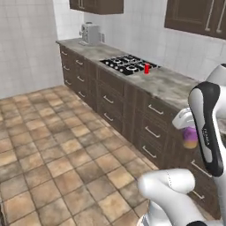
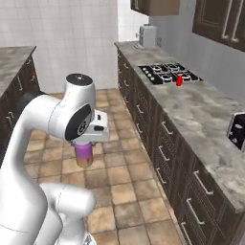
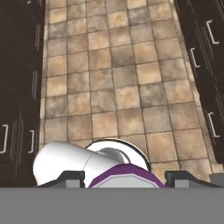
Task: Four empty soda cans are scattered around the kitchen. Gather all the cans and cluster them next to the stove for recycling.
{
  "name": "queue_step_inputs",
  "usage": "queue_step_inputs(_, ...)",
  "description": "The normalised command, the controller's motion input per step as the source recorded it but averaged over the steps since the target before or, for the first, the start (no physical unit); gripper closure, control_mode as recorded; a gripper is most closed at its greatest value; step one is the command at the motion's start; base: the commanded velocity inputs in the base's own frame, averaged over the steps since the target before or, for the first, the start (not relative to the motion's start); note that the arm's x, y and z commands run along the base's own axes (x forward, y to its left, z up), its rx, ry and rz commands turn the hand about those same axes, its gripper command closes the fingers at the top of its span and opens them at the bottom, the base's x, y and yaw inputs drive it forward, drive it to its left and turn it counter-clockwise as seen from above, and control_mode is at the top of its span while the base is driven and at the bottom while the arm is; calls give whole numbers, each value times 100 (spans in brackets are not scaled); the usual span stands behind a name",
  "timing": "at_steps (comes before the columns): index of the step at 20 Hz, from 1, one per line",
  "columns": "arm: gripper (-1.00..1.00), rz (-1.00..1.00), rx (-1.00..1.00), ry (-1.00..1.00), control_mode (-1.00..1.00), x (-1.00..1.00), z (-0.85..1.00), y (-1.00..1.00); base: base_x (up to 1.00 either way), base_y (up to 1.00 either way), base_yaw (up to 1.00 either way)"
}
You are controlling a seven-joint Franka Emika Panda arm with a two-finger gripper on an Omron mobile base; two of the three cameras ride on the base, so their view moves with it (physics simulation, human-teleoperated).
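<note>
One purple can clamped upright in partly closed pincer, above floor tiles

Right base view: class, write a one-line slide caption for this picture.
White arm's gripper carries a purple tan-banded soda can above the tiled floor; a bright red can waits beside the black stove.
</note>
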Motion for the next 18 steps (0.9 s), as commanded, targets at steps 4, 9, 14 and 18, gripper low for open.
queue_step_inputs(4,100,0,0,0,100,0,0,0,100,0,67)
queue_step_inputs(9,100,0,0,0,100,0,0,0,100,-17,44)
queue_step_inputs(14,100,0,0,0,100,0,0,0,100,-53,24)
queue_step_inputs(18,100,0,0,0,100,0,0,0,92,-88,-2)
